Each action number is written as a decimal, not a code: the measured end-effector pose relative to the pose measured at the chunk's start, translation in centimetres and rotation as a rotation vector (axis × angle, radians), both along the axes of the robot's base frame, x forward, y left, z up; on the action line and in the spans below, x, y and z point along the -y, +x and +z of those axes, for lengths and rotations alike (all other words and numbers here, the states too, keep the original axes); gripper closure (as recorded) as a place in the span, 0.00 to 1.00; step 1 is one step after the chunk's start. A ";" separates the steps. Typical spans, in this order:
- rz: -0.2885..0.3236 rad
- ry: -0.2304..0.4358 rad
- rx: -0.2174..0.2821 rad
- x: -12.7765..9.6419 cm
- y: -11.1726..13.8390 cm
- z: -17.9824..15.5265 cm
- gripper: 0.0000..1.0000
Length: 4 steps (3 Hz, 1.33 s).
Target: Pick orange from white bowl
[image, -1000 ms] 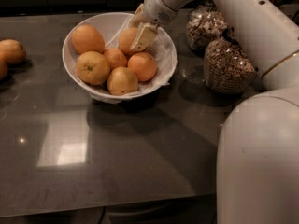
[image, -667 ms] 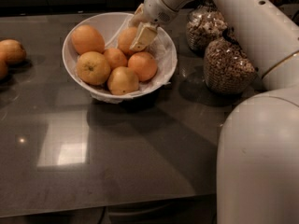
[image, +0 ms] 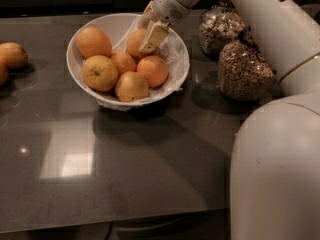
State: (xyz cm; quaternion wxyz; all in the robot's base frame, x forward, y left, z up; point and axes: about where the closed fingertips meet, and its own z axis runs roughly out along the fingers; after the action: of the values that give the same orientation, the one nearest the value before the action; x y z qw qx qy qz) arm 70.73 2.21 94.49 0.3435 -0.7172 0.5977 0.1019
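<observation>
The white bowl [image: 175, 76], lined with crinkled white paper, stands at the back middle of the dark table and holds several oranges. My gripper [image: 150, 39] reaches down into the bowl's back right part. It rests against a deep-orange orange [image: 134, 43] there, which it partly hides. In front of that one lie another deep-orange fruit [image: 152, 70], a smaller one [image: 123, 61], a paler orange with a dark stem dot [image: 100, 73] and a yellowish one [image: 131, 86]. A large orange [image: 93, 41] lies at the bowl's back left.
Two glass jars of cereal [image: 244, 69] [image: 219, 30] stand right of the bowl, close to my arm. Two loose oranges [image: 12, 55] lie at the table's left edge. My white arm [image: 280, 174] fills the right foreground.
</observation>
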 end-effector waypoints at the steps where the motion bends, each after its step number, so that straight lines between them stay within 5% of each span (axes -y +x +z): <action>1: -0.010 -0.005 0.030 0.3 -0.4 2.3 1.00; 2: -0.007 -0.003 0.023 0.2 -0.4 2.1 1.00; 3: -0.035 0.005 0.058 2.2 -4.2 5.9 1.00; 4: -0.035 0.005 0.058 2.2 -4.2 5.9 1.00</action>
State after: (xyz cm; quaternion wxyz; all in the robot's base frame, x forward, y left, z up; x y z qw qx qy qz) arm 66.54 0.05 100.34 0.3641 -0.7085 0.5997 0.0765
